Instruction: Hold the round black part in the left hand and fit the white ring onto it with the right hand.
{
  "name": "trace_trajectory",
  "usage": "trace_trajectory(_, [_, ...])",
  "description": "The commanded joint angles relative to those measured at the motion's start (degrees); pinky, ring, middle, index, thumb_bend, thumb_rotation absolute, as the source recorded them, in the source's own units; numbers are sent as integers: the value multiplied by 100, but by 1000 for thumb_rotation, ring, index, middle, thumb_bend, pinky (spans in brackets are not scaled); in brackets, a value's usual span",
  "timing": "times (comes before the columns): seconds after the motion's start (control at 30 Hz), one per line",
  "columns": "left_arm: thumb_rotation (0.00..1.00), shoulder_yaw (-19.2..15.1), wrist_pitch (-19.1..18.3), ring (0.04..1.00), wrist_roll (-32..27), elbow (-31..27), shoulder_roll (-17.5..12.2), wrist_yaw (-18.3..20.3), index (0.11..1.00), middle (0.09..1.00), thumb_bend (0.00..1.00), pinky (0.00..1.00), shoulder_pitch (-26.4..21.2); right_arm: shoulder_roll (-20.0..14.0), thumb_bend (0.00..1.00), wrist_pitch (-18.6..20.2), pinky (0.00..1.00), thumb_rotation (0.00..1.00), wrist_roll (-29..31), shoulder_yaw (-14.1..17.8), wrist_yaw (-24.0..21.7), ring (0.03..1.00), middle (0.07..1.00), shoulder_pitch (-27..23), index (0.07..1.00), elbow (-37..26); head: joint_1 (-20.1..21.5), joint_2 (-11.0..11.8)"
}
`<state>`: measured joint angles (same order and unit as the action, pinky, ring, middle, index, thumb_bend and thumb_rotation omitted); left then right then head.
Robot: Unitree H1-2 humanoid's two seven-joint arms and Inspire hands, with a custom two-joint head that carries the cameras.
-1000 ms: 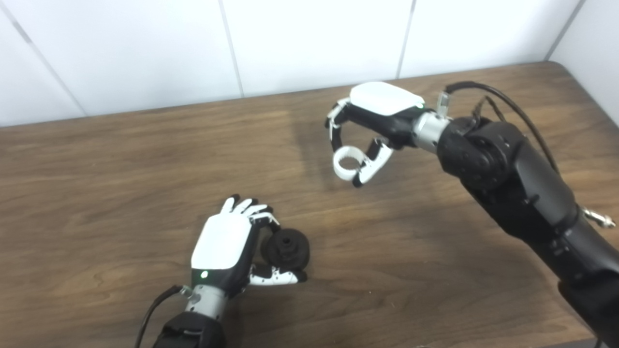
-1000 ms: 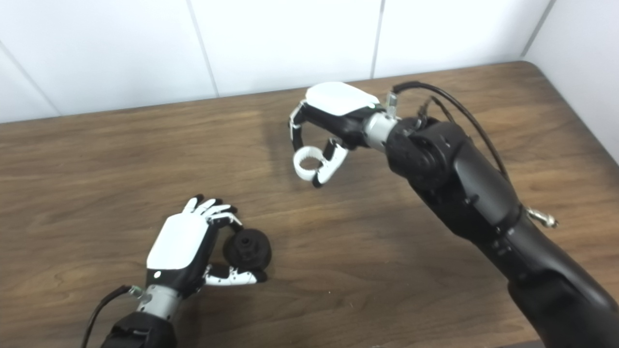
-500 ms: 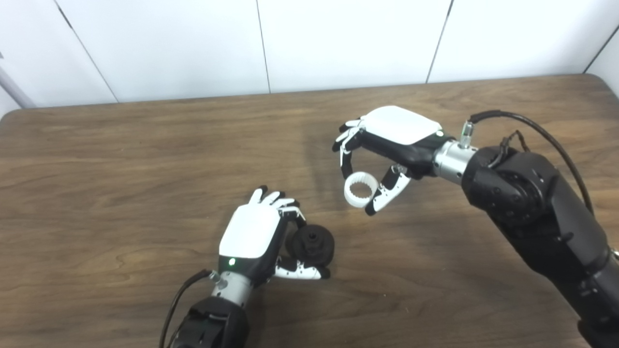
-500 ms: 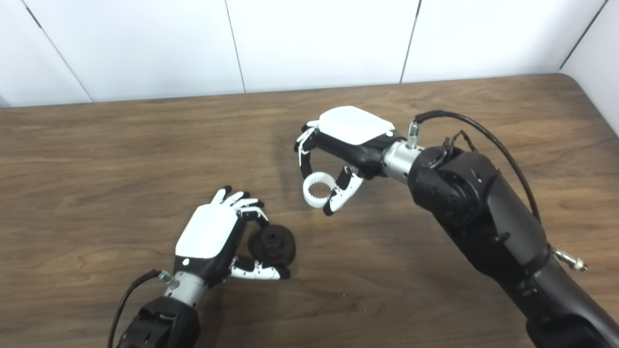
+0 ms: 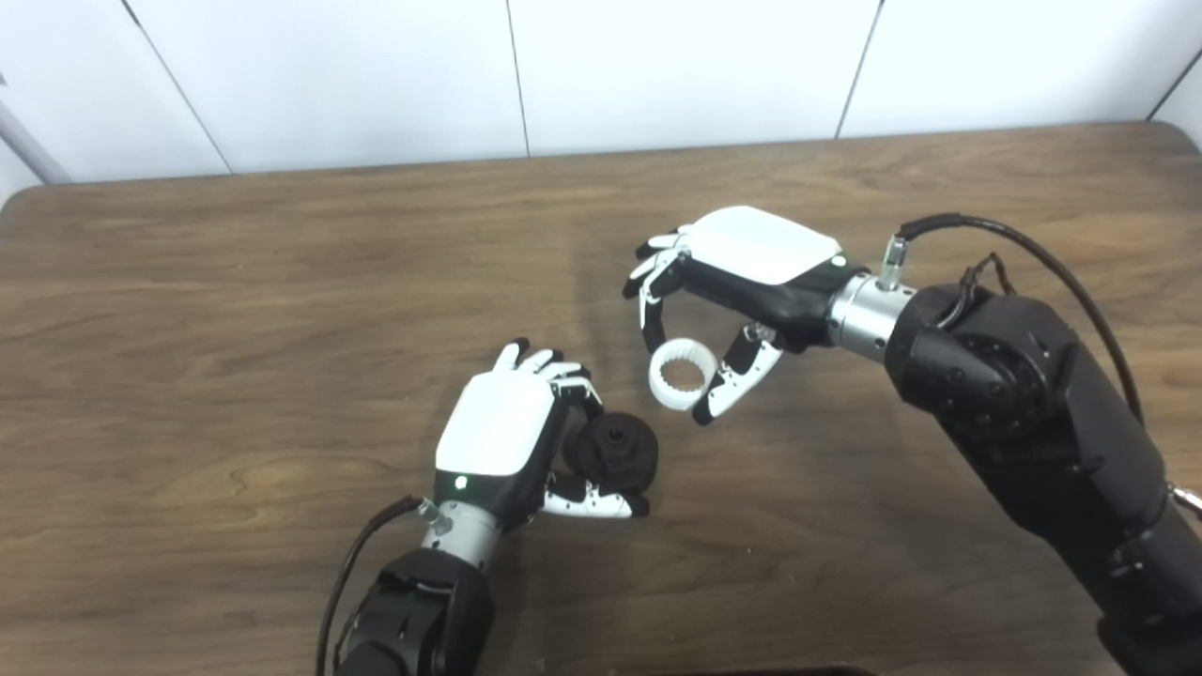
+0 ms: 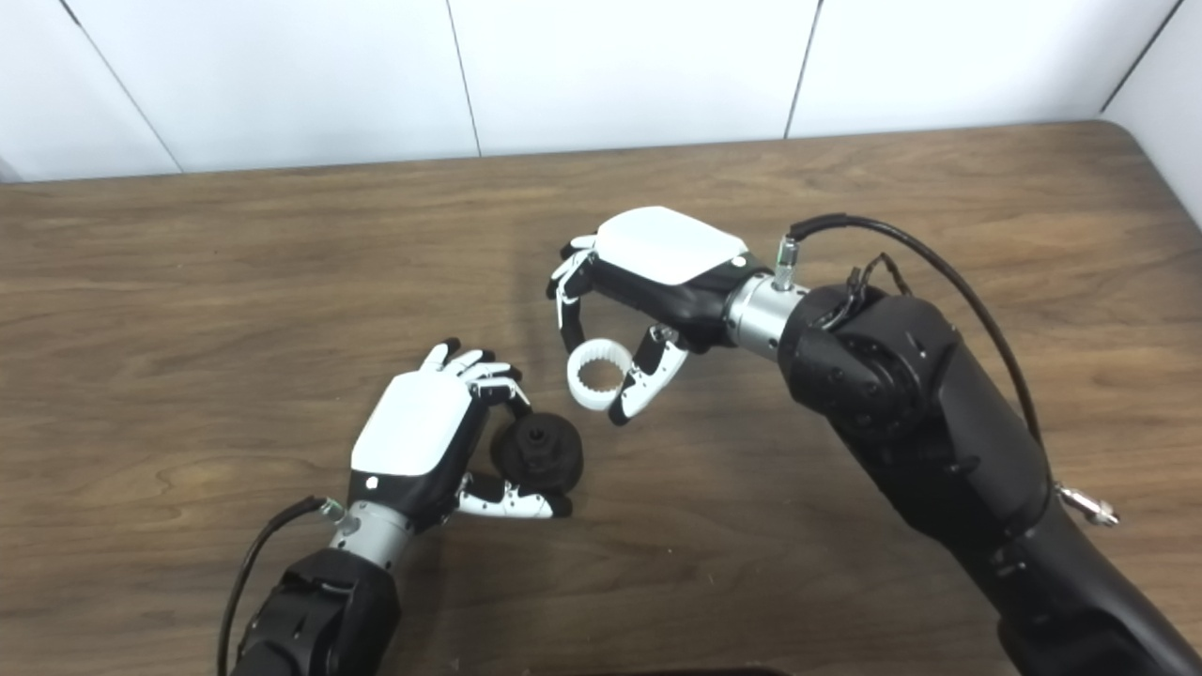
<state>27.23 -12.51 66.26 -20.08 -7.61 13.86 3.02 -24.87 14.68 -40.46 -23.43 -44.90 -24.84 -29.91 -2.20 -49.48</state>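
Note:
My left hand (image 5: 502, 441) is shut on the round black part (image 5: 617, 453), holding it between fingers and thumb just above the wooden table (image 5: 235, 282). The part's hub faces up and to the right. My right hand (image 5: 742, 272) is shut on the white ring (image 5: 682, 376), pinched between fingers and thumb, its toothed inner side showing. The ring hangs a short way up and to the right of the black part, apart from it. Both also show in the right eye view: the black part (image 6: 537, 453) and the ring (image 6: 597, 375).
A black cable (image 5: 1024, 253) loops above my right forearm. A white panelled wall (image 5: 601, 75) runs along the table's far edge. The table's left corner (image 5: 19, 202) is rounded.
The camera shifted between the first earlier frames and now. My right hand has brought the ring down and left, closer to the black part. My left hand keeps its hold.

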Motion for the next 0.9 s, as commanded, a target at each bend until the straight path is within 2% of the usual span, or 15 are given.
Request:
trace_trajectory(0.0, [57, 107, 29, 891, 7, 129, -11, 285, 485, 802, 520, 984, 96, 46, 524, -164, 926, 137, -22, 36, 72, 913, 801, -169, 484, -227, -3, -3])
trace_trajectory(0.87, [55, 113, -42, 892, 63, 143, 90, 361, 485, 806, 522, 979, 28, 490, 522, -246, 915, 138, -116, -174, -22, 916, 802, -54, 484, -174, -54, -135])
